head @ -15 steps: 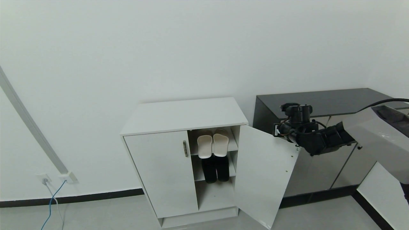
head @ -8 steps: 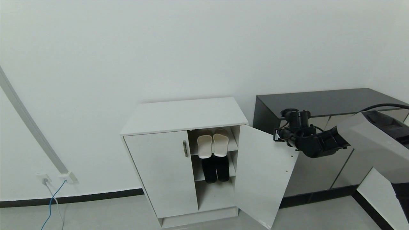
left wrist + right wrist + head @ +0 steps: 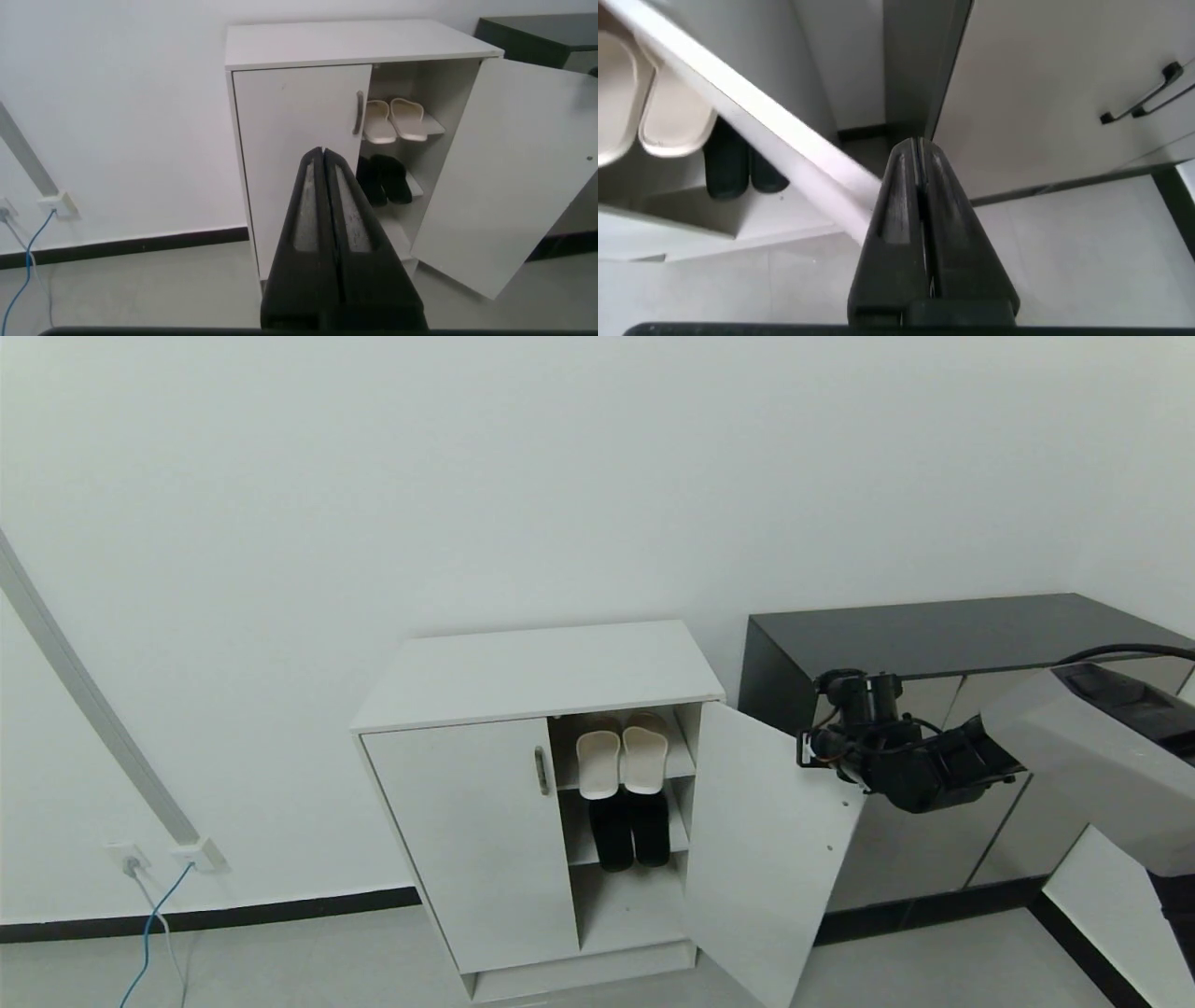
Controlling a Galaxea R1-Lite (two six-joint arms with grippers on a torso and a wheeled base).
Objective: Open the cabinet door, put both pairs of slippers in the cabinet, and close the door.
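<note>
The white cabinet (image 3: 537,672) has its left door shut and its right door (image 3: 756,840) swung out. White slippers (image 3: 621,756) lie on the top shelf, black slippers (image 3: 630,831) on the shelf below. My right gripper (image 3: 810,747) is shut and sits against the outer face of the open door near its top free corner. In the right wrist view the shut right gripper (image 3: 920,149) meets the door's edge (image 3: 757,103), with the white slippers (image 3: 645,103) beyond. My left gripper (image 3: 324,154) is shut and empty, held back from the cabinet (image 3: 355,42) and facing the shut door.
A black-topped sideboard (image 3: 934,635) stands right of the cabinet, just behind the open door and my right arm. A wall socket with a blue cable (image 3: 154,915) and a slanted wall conduit (image 3: 84,700) are at the left. Open floor lies in front.
My right gripper has moved a little left and down against the door. The open door has swung slightly toward the cabinet.
</note>
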